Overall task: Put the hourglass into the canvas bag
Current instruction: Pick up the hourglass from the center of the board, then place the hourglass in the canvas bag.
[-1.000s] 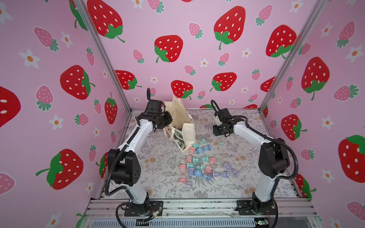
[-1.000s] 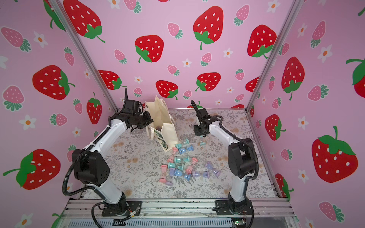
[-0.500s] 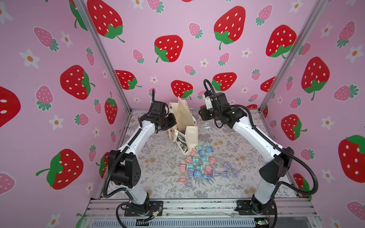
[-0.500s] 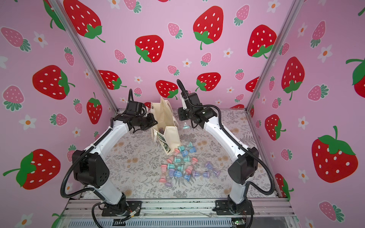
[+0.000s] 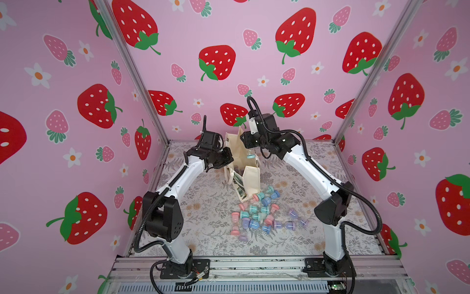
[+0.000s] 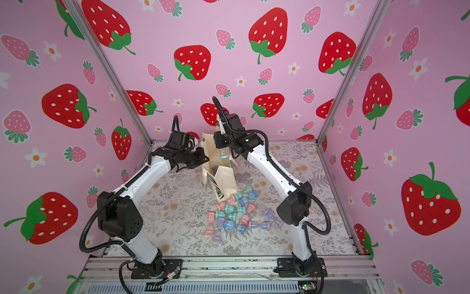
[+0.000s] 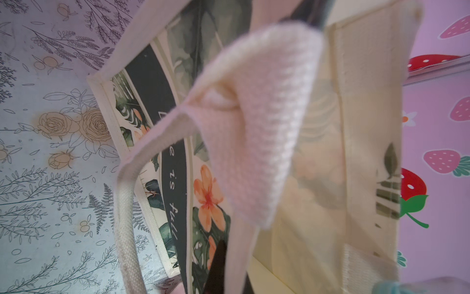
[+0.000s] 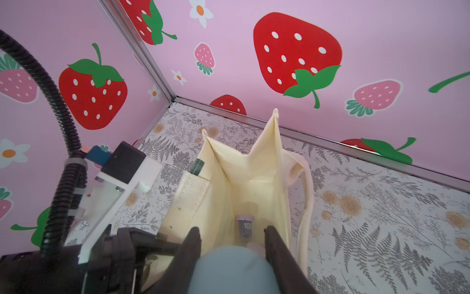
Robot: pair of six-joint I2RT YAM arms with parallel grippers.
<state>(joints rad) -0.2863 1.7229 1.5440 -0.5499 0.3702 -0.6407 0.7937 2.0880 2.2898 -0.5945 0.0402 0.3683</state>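
The canvas bag (image 5: 251,175) (image 6: 225,179) stands open at the back middle of the table, cream inside, its leaf print and dark lettered band (image 7: 175,183) facing my left wrist camera. My left gripper (image 5: 228,159) (image 7: 234,275) is shut on the bag's near rim by a cream handle (image 7: 254,127). My right gripper (image 5: 250,150) (image 8: 232,229) hangs over the bag's mouth, shut on a teal-capped hourglass (image 5: 251,154) (image 6: 223,154) (image 8: 232,269). A purple hourglass (image 8: 245,225) lies at the bottom of the bag (image 8: 254,163).
Several loose hourglasses (image 5: 259,213) (image 6: 236,213) in pink, teal, blue and purple lie in a pile in front of the bag. Pink strawberry walls with metal posts (image 5: 361,73) close in the floral table (image 5: 208,211) on three sides.
My right arm lifted from beside the pile and swung left over the bag's mouth with the teal hourglass. My left gripper kept its hold on the bag and shifted slightly right.
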